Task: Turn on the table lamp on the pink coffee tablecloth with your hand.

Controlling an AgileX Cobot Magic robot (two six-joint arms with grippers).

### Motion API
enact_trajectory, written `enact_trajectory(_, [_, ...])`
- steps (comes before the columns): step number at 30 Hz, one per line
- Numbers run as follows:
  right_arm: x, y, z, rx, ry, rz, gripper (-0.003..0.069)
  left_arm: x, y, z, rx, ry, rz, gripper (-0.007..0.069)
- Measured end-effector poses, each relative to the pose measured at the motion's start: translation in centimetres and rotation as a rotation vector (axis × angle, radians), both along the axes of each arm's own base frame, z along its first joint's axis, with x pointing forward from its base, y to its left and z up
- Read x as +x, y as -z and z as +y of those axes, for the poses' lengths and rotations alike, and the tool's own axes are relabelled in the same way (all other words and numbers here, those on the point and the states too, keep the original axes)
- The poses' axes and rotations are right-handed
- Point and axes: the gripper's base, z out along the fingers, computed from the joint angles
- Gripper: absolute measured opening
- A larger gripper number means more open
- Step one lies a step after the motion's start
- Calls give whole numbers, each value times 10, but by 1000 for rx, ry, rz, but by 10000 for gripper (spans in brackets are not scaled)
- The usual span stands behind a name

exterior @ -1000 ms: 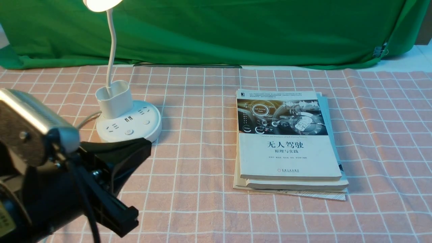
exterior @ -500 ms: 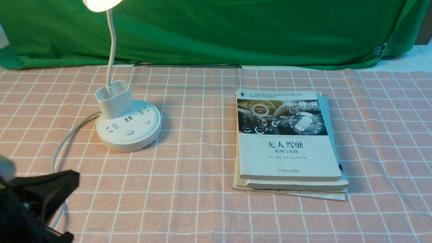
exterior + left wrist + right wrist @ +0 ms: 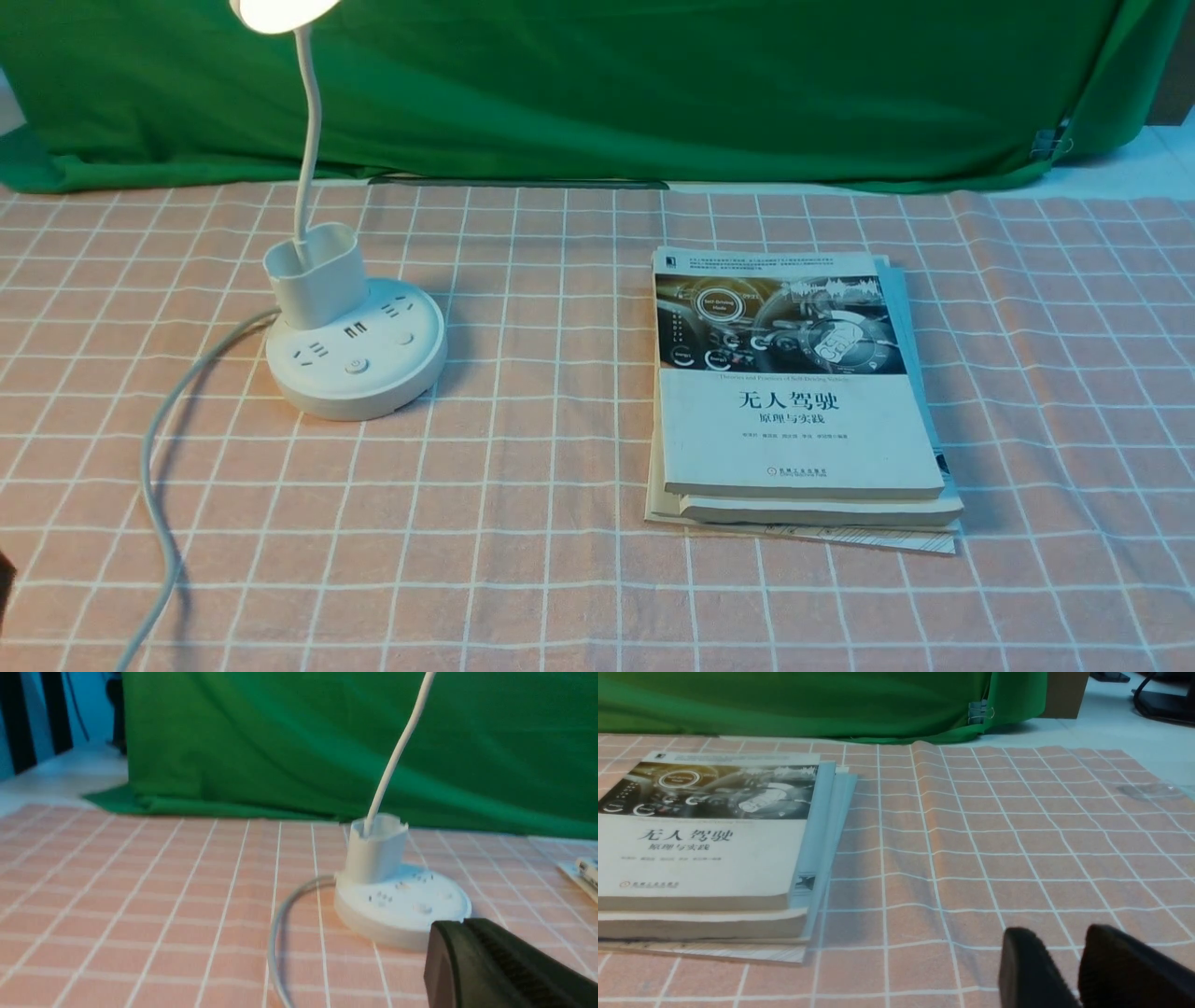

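Observation:
The white table lamp (image 3: 359, 355) stands at the left of the pink grid tablecloth (image 3: 523, 560). Its round head (image 3: 280, 11) glows at the top edge of the front view, and its grey-white cord (image 3: 154, 467) trails toward me. In the left wrist view the lamp base (image 3: 402, 900) lies just beyond my left gripper (image 3: 463, 925), whose black fingers are pressed together and hold nothing. In the front view only a dark sliver of that arm (image 3: 3, 579) shows at the left edge. My right gripper (image 3: 1064, 940) hovers low over bare cloth with a narrow gap between its fingers, empty.
A stack of books (image 3: 794, 392) lies to the right of centre, also in the right wrist view (image 3: 700, 835). A green cloth backdrop (image 3: 653, 84) hangs along the far edge of the table, and a metal clip (image 3: 1050, 142) is at its right end.
My left arm has pulled back from just in front of the lamp base toward the lower left and almost out of the front view. The lamp is lit in every frame.

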Motion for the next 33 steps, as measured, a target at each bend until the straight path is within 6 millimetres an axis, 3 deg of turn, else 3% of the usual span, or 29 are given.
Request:
enact_trajectory(4, [0, 0, 0, 1, 0, -1, 238, -3, 12, -2, 35, 26, 124, 22])
enact_trajectory(33, [0, 0, 0, 0, 0, -2, 238, -4, 13, -2, 53, 33, 125, 22])
